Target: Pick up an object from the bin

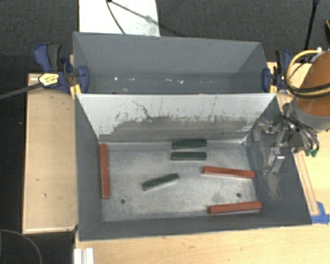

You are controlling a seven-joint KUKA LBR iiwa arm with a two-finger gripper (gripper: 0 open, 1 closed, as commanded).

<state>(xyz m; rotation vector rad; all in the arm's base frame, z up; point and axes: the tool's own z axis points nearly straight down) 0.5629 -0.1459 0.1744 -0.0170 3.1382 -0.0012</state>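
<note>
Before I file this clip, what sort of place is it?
Probably a lab bin-picking rig: a grey metal bin holds loose red-brown sticks and dark green sticks, and the robot's gripper hangs by its right wall.

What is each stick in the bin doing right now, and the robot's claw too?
left red stick, lying flat along the left wall.
middle red stick, lying flat, nearest the gripper.
front red stick, lying flat.
back green stick, lying flat.
second green stick, lying flat beside it.
slanted green stick, lying flat, alone.
gripper, above the bin by its right wall, over no stick.
</note>
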